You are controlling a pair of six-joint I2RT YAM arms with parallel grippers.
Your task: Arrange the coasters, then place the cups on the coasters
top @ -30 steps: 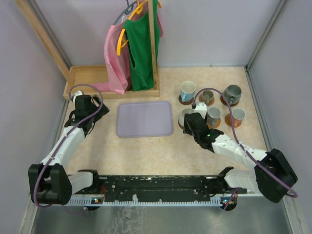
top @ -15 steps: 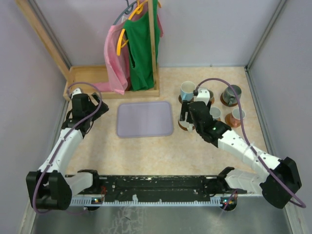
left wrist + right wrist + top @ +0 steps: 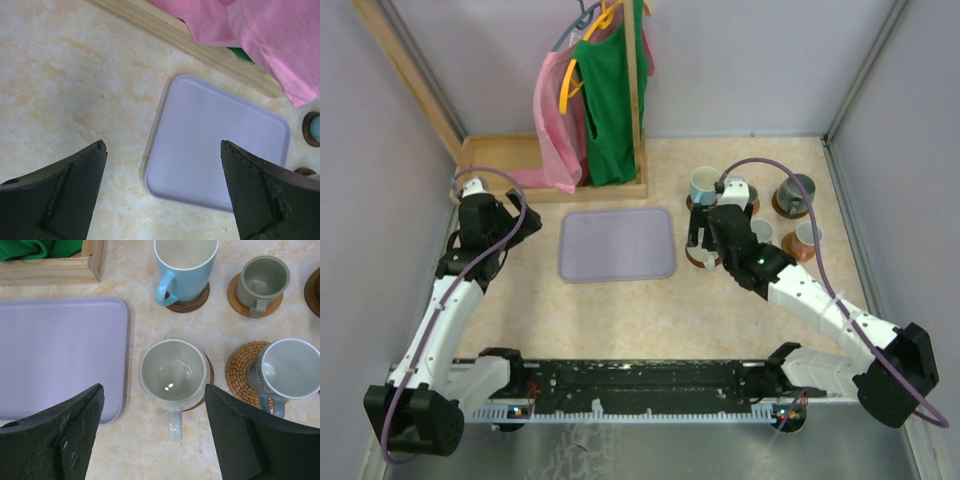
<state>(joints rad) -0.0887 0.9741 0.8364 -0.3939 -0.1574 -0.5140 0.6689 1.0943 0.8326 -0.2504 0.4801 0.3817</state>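
Cups (image 3: 174, 371) on coasters (image 3: 239, 369) (beige marbled tabletop (image 3: 150, 442))

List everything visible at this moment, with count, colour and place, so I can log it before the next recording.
cups: six, mostly grey, one light blue, one dark; right side of the table, each on a coaster
coasters: six, dark to orange-brown, one woven; under the cups
tray: one, lavender; table centre
rack: one, light wood; far left corner
garments: two, pink and green; hanging on the rack
hangers: at least three, yellow, orange and blue-grey; on the rack
table: one, beige marbled
left gripper: black, open, holding nothing; left of the tray
right gripper: black, open; above the nearest grey cup
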